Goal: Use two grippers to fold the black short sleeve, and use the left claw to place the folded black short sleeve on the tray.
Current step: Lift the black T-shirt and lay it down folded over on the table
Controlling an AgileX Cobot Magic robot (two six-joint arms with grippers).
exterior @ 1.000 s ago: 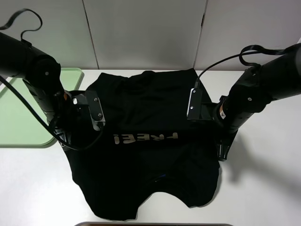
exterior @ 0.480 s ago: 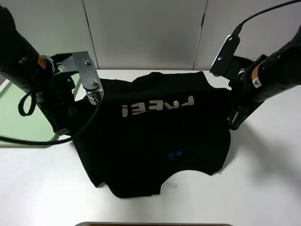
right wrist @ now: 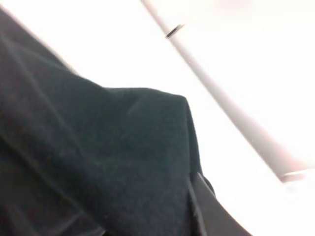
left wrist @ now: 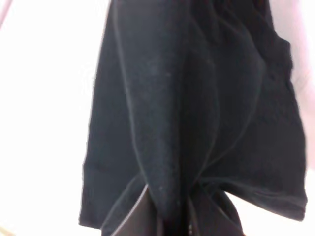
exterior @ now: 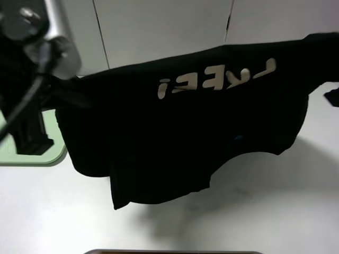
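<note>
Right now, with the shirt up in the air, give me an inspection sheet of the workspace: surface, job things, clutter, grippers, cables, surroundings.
Surface: white table, the shirt's shadow on it.
Job's things: black short sleeve hangs in the air, stretched between both grippers, white letters showing; pale green tray at the left, partly hidden.
Clutter: nothing seen.
Grippers: left gripper shut on the shirt's fabric; right gripper shut on it too.
Cables: black cable, blurred, at the left of the high view.
Surroundings: pale wall panels behind the table.
</note>
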